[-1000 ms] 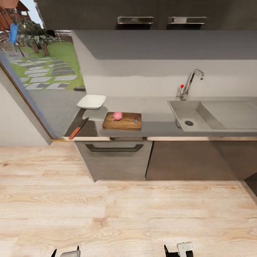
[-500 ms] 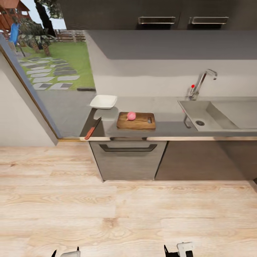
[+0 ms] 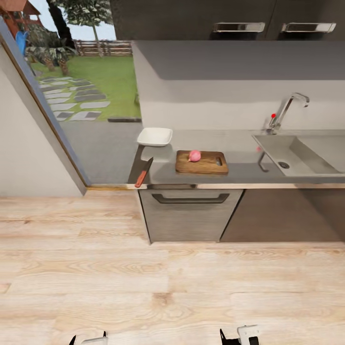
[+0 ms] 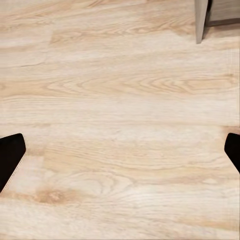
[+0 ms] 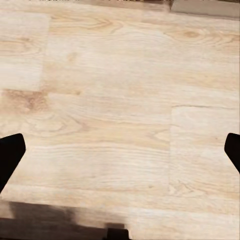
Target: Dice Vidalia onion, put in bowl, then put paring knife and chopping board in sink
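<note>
1. Onion [image 3: 194, 155] sits on chopping board [image 3: 201, 162], mid counter [image 3: 239, 143].
2. Paring knife [image 3: 143, 172] at counter's left edge, bowl [image 3: 155, 136] behind it.
3. Sink [image 3: 299, 160] probably empty, partly cropped.
4. Left tool [image 4: 120, 150] and right tool [image 5: 120, 155] spread over floor [image 3: 167, 287].

No readable text, labels, brands, numbers or signs anywhere.

Bare wood floor [image 3: 172, 282] lies wide between me and the cabinets [image 3: 191, 218], nothing standing on it. On the surface [image 3: 239, 143], the chopping board [image 3: 201, 162] with the onion [image 3: 194, 155] sits mid-way; open surface separates it from the bowl [image 3: 155, 136] and paring knife [image 3: 143, 172] on one side and the sink [image 3: 297, 158] on the other. The tap [image 3: 287, 111] rises behind the basin.
</note>
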